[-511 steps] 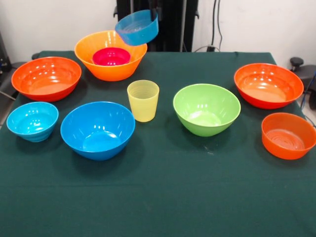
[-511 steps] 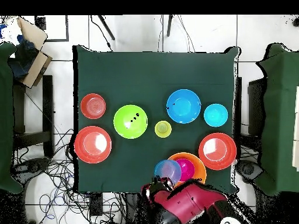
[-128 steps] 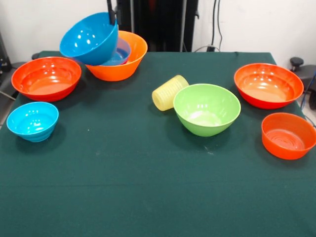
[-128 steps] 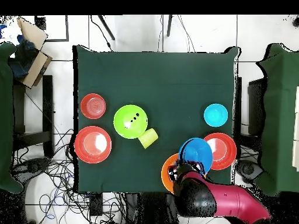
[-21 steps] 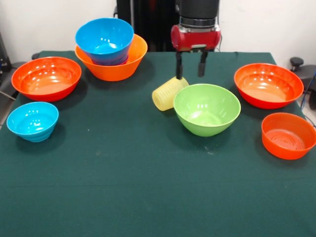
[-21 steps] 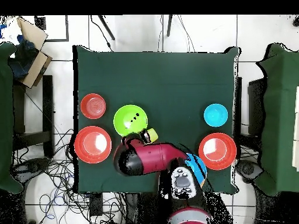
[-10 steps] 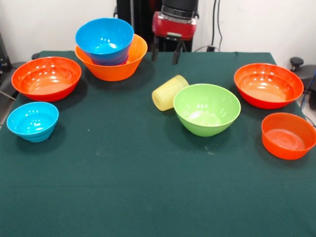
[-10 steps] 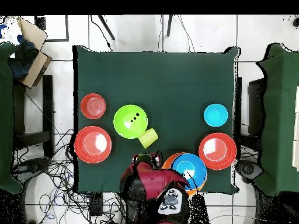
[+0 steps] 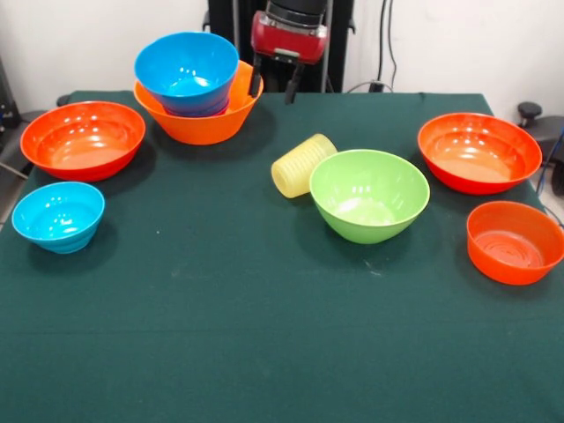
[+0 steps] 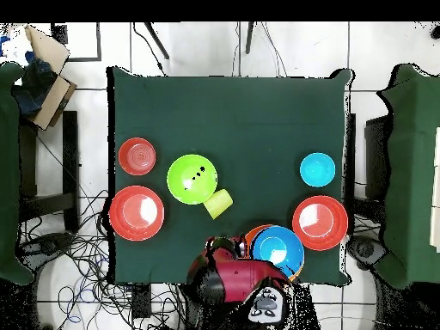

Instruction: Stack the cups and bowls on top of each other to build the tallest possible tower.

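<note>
The tower stands at the table's far left in the front view: a large light-orange bowl (image 9: 204, 122) with a blue bowl (image 9: 187, 70) nested upright in it. The overhead view shows the blue bowl (image 10: 278, 249) too. My gripper (image 9: 272, 88) hangs open and empty just right of the tower, above the far table edge. The pale-yellow cup (image 9: 302, 165) lies on its side against the lime green bowl (image 9: 368, 194). The cup (image 10: 218, 204) and the lime bowl (image 10: 192, 178) also show from overhead.
A red-orange bowl (image 9: 83, 139) and a small cyan bowl (image 9: 58, 215) sit at the left. A red-orange bowl (image 9: 478, 150) and a smaller orange bowl (image 9: 515, 241) sit at the right. The red arm (image 10: 234, 279) is over the table edge by the tower.
Earlier the gripper held the blue bowl tilted over the orange bowl. Now the blue bowl rests in it and the gripper is free. In the last half second the gripper moved left toward the tower.
</note>
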Controlling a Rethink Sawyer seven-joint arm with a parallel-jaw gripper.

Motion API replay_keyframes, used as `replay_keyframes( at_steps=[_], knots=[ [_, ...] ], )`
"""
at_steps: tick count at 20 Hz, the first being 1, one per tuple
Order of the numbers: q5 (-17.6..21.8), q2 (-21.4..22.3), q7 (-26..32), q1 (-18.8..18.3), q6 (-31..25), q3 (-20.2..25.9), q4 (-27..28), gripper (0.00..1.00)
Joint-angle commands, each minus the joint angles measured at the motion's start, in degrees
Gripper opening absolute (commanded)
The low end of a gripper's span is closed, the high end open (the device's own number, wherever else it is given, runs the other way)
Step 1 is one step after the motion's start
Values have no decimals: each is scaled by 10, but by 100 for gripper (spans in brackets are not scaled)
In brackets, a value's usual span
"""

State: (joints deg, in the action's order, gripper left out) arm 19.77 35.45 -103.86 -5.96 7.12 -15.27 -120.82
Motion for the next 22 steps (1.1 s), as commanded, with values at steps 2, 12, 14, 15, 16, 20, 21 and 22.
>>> replay_keyframes(
  at_steps=[2,12,14,15,16,20,21,22],
  knots=[
    [33,34,-40,-18,-60,53,-33,100],
    [69,111,-12,-44,-87,112,-68,100],
    [86,146,-1,-75,-89,170,-88,100],
    [96,160,1,-92,-83,200,-96,100],
    [109,179,2,-134,-79,268,-115,100],
    [107,188,17,-204,-105,376,-141,100],
    [110,185,16,-205,-103,378,-139,100],
    [115,175,13,-203,-95,373,-133,100]
  ],
)
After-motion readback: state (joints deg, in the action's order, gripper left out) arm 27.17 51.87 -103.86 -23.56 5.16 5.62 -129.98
